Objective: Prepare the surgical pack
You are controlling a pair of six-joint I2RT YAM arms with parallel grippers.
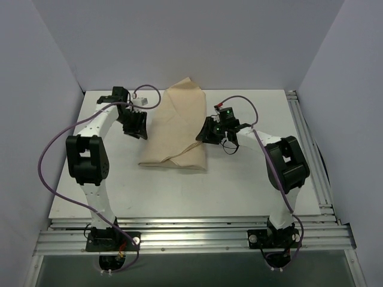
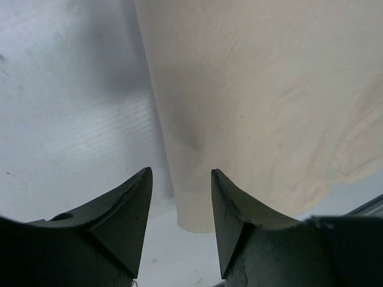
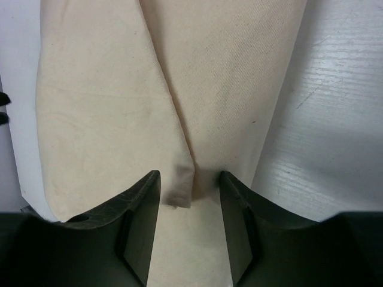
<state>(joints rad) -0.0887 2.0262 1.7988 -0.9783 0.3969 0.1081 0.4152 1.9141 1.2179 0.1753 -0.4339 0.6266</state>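
The folded tan cloth (image 1: 176,125) lies in the middle of the white surface (image 1: 239,185), between my two arms. My left fingers (image 2: 128,209) stand apart, straddling its left edge and gripping nothing. My right fingers (image 3: 140,209) stand apart too, astride a fold at its right side, clamped on nothing.

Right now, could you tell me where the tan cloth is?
In the top view, the tan cloth lies at the table's middle, between the left pincer and the right pincer.
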